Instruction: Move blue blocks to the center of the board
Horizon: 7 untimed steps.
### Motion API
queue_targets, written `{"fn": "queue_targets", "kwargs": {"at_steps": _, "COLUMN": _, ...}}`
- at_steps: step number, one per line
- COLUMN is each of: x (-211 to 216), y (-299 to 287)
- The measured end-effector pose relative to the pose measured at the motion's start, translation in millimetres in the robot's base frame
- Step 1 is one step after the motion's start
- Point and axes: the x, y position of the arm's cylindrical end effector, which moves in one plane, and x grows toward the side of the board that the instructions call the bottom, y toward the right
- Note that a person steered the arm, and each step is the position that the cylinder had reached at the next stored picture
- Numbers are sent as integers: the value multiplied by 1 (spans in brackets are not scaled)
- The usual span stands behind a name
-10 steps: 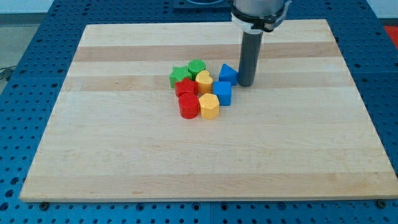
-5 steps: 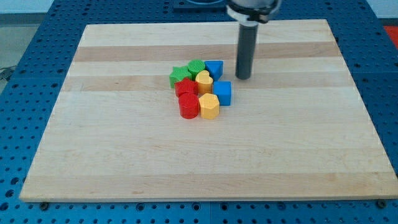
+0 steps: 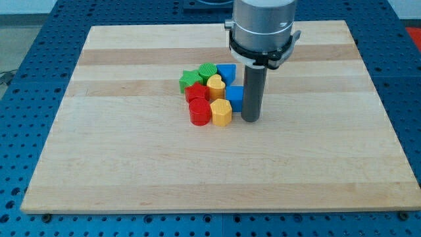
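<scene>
I am looking down at the wooden worktop (image 3: 131, 171), which is sitting on a blue perforated surface (image 3: 26, 79); my rod is carrying no jaws at all, only a straight dark shaft, so nothing is being gripped. My tip (image 3: 250, 120) is resting on the worktop just to the view's right of the cluster, right beside the blue cube (image 3: 235, 97), whose right side the shaft is partly hiding; I cannot tell whether the two are touching. The blue triangular block (image 3: 227, 72) is sitting at the cluster's upper right, against the green round block (image 3: 208, 70) and just above the yellow block (image 3: 216, 86); both blue pieces are lying near the middle of the worktop, slightly toward the view's top. The green star-shaped block (image 3: 189, 81) is forming the left edge; the red block (image 3: 196, 93) is lying below it; the red cylinder (image 3: 199, 113) and the yellow hexagonal block (image 3: 221, 112) are making up the bottom row, side by side.
</scene>
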Motion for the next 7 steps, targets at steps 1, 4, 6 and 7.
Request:
{"fn": "queue_targets", "kwargs": {"at_steps": 1, "x": -6, "y": 0}}
{"fn": "queue_targets", "kwargs": {"at_steps": 4, "x": -25, "y": -3}}
{"fn": "queue_targets", "kwargs": {"at_steps": 6, "x": 50, "y": 12}}
{"fn": "queue_targets", "kwargs": {"at_steps": 7, "x": 81, "y": -13}}
